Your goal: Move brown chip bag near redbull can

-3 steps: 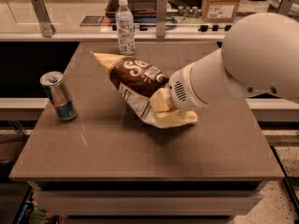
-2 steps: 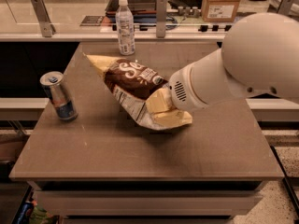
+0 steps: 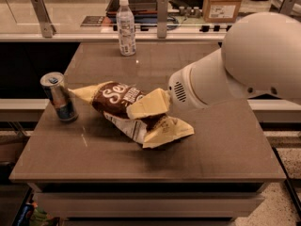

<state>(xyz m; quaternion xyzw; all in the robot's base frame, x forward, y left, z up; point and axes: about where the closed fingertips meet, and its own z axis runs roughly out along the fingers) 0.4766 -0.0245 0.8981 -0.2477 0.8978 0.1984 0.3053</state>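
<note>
Brown chip bag (image 3: 115, 98) travel is the main change: over the last second it has slid leftward across the bench (image 3: 221, 145), from about the middle toward the redbull can (image 3: 59, 97). The brown chip bag now lies tilted, its pale left corner just beside the can; whether the two touch cannot be made out. The gripper (image 3: 153, 114) sits at the bag's right half, under the white arm (image 3: 244, 65) reaching in from the right. Its jaws are open over the bag's crumpled middle, no longer holding it. The can stands upright near the left edge, undisturbed, and the water bottle (image 3: 125, 26) stays well apart at the back. Judged from this, the carry is complete, and what remains is drawing the gripper away without nudging the can.
</note>
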